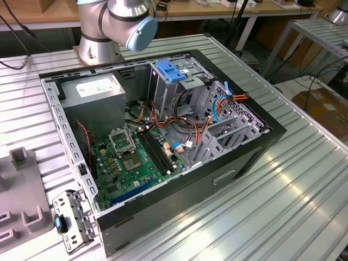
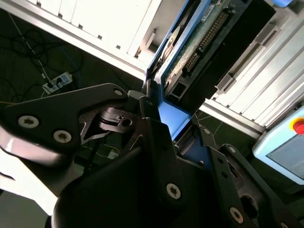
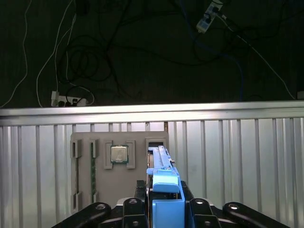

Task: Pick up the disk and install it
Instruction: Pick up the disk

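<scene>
Second wrist view gives me the best look at the disk (image 2: 205, 40): a flat dark body with a green circuit board and connector rows on the face I see, set in a bright blue plastic frame. The gripper (image 2: 173, 118) has it — dark fingers (image 2: 148, 107) pressed against both sides of the blue frame, clamped on it. In the first wrist view the disk (image 3: 164, 173) shows edge-on, blue end toward the camera, standing between the fingers.

It is off the computer case, held over the slatted metal table (image 3: 237, 161). Right behind it lies a gray tray (image 3: 90, 166) with a processor chip (image 3: 118, 154) in one pocket. The disk's far end overlaps the pocket next to the chip, and I cannot tell whether it touches the tray. Past the table edge the floor is dark, with loose cables and a power strip (image 3: 64, 100). A pale blue pendant with a red button (image 2: 298, 126) shows at the side of the second wrist view.

Exterior view: the open computer case (image 1: 217, 179) lies on the table, motherboard (image 1: 136, 157) up, power supply (image 1: 95, 92) in the far corner. The light blue latch piece (image 1: 168, 70) sits on top of the drive cage (image 1: 228, 125), with orange and blue wires strung around it.

Arm — only the base (image 1: 95, 46) and a blue-capped joint (image 1: 140, 31) are visible, behind the case's far edge.
</scene>
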